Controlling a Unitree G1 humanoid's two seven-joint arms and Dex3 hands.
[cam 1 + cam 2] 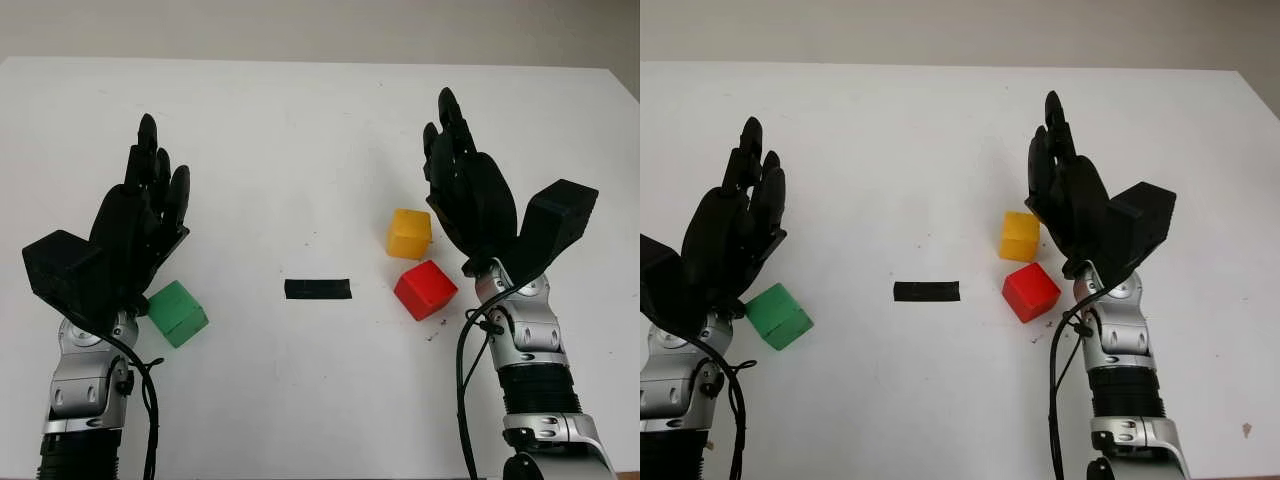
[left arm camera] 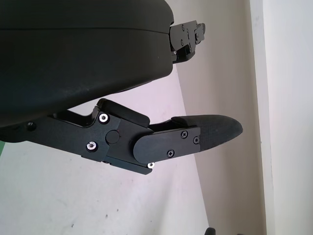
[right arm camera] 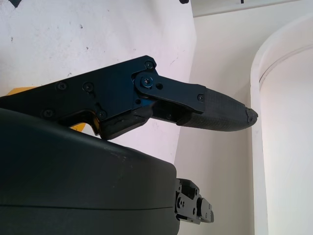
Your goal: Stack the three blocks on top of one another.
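Three blocks lie on the white table [image 1: 300,140]. A green block [image 1: 177,313] sits at the left, just beside the wrist of my left hand [image 1: 150,185], which is open above the table and holds nothing. A yellow block [image 1: 409,233] and a red block [image 1: 425,289] sit close together at the right, the red one nearer to me. My right hand [image 1: 455,150] is open just right of the yellow block, holding nothing. A sliver of the yellow block [image 3: 19,90] shows in the right wrist view beside one of the fingers [image 3: 215,115].
A short strip of black tape [image 1: 318,289] lies at the table's middle, between the green block and the red block. The table's far edge [image 1: 320,62] meets a pale wall.
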